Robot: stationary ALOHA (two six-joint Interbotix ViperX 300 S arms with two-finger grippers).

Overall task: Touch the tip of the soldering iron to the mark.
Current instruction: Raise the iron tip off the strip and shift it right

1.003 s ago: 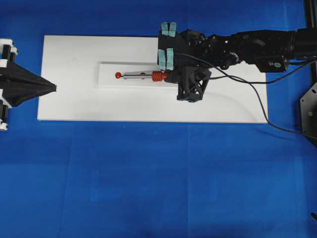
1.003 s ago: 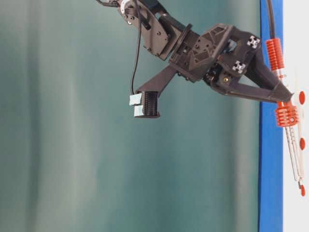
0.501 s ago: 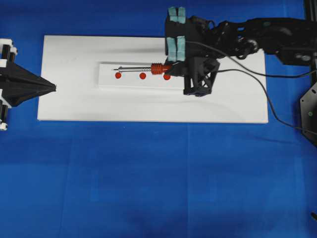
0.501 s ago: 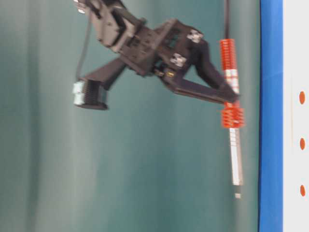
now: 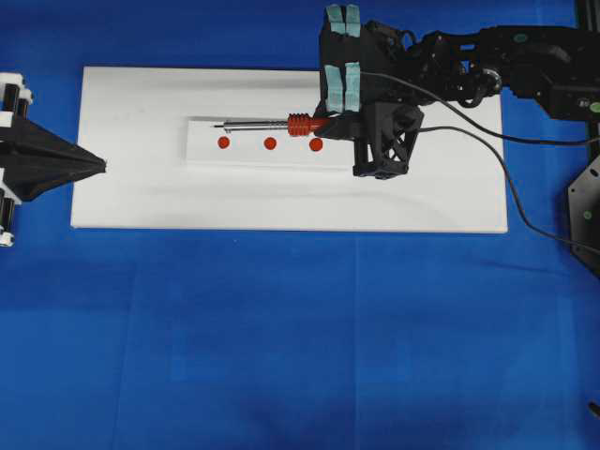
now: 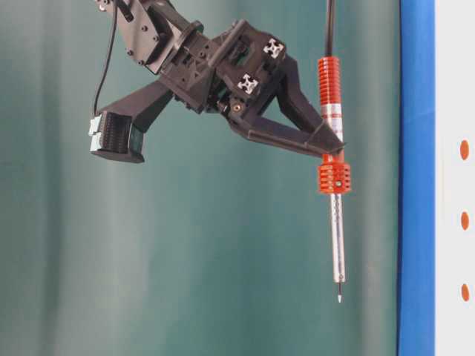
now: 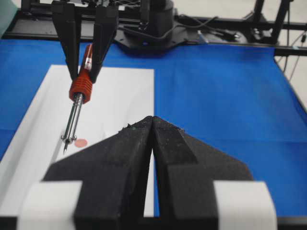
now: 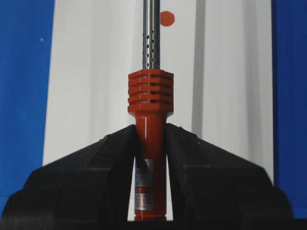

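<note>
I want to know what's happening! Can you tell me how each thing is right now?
Soldering iron: held in the air, tip off the board.
Right gripper: shut on the handle.
Left gripper: shut, holding nothing.
Red marks: three, none touched.
White board: lying flat.

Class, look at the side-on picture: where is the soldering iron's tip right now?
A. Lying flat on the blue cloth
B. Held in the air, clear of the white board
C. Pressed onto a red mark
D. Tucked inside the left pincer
B: the table-level view shows the soldering iron, gripped by the right pincer, with background showing between its tip and the white board.
</note>
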